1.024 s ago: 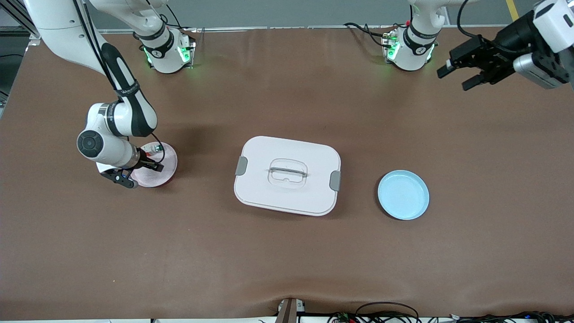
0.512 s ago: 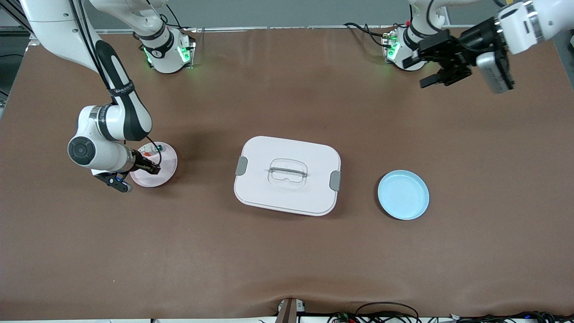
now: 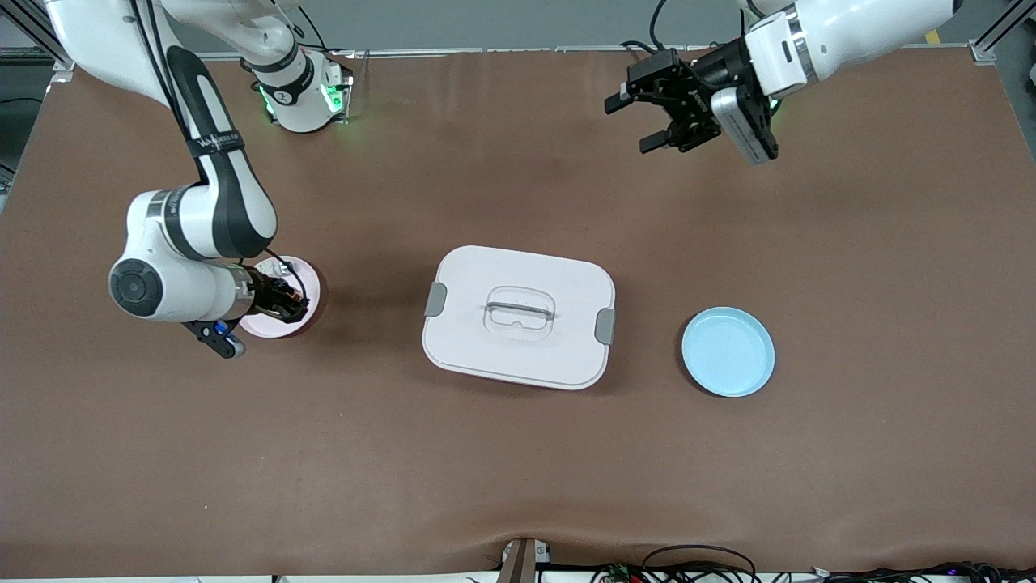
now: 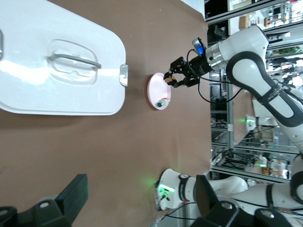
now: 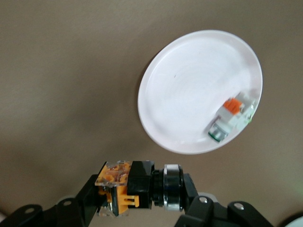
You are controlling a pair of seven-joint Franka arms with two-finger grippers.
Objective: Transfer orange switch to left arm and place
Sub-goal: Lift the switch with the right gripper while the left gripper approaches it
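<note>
The orange switch (image 5: 124,189), black with an orange block and a metal ring, is clamped in my right gripper (image 5: 142,201), which is shut on it. That gripper (image 3: 293,308) hangs well up in the air by the pink plate (image 3: 261,325) at the right arm's end of the table. The large white box (image 3: 518,316) sits mid-table with its lid on. My left gripper (image 3: 630,125) is open and empty in the air, over bare table near the left arm's base. In the left wrist view its fingers (image 4: 71,198) stand wide apart, and the box (image 4: 57,71) lies below.
A white-grey part with a green cap (image 5: 232,118) lies on the pink plate (image 5: 189,85). A blue plate (image 3: 728,351) sits beside the box toward the left arm's end. Cables run along the table's front edge (image 3: 696,559).
The left arm has swung in from its end of the table toward the middle, gripper still open. The right arm has lifted at the pink plate, still holding the switch.
</note>
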